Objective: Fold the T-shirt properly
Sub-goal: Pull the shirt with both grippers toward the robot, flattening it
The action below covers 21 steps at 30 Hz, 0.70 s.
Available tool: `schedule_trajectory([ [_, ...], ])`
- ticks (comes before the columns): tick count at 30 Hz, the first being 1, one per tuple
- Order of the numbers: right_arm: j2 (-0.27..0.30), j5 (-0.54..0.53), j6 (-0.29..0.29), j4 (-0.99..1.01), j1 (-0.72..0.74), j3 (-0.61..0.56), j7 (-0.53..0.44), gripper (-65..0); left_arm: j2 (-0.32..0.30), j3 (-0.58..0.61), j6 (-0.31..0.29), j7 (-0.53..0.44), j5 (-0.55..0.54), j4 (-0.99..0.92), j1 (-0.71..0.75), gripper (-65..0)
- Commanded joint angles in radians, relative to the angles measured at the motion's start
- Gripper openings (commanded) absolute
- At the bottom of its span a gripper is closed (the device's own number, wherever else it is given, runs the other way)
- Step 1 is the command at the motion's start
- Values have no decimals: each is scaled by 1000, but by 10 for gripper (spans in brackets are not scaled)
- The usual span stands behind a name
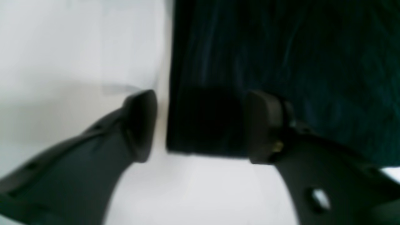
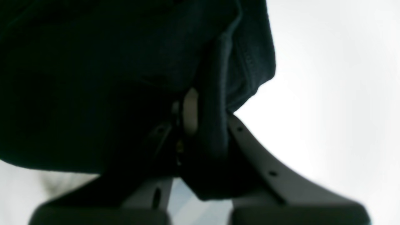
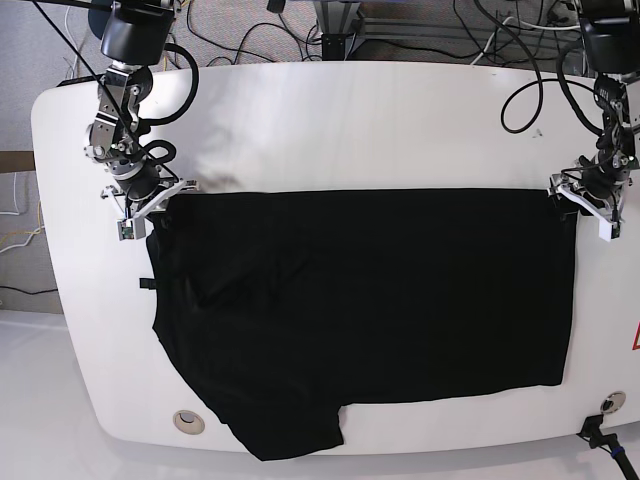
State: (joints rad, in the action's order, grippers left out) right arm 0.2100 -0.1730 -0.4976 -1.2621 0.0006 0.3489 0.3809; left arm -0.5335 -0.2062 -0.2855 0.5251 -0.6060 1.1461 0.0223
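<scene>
The T-shirt [image 3: 360, 310] lies spread on the white table [image 3: 340, 120], plain black side up, its long axis running across the table from side to side in the base view. One sleeve [image 3: 290, 430] juts toward the near edge at the lower left of that view. No print is visible.

The right gripper [image 2: 203, 125] is clamped on a bunched fold of the T-shirt at its far corner (the cloth swallows most of the jaws in the right wrist view, so the pads are hard to make out).

The left gripper [image 1: 200, 125] stands with its jaws wide apart, straddling the opposite far corner. The left wrist view is blurred; the left-hand fingertip does not touch the cloth, but whether the right-hand one does cannot be told.
</scene>
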Motion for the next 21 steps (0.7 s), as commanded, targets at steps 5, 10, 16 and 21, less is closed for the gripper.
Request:
schedule_trajectory([
  [5, 1, 30, -5, -24, -27, -4, 76, -650, -21, 0, -1, 2, -5, -19, -11, -650],
  [10, -37, 33, -28, -140, -109, -3, 80, -650, -26, -3, -1, 3, -5, 5, 43, -650],
  [16, -39, 30, -22, -299, -299, -1, 80, -650, -61, -46, -1, 3, -7, 176, 267, -650],
  [21, -39, 30, -22, -430, -480, 0, 80, -650, -63, -147, -1, 3, -7, 288, 479, -650],
])
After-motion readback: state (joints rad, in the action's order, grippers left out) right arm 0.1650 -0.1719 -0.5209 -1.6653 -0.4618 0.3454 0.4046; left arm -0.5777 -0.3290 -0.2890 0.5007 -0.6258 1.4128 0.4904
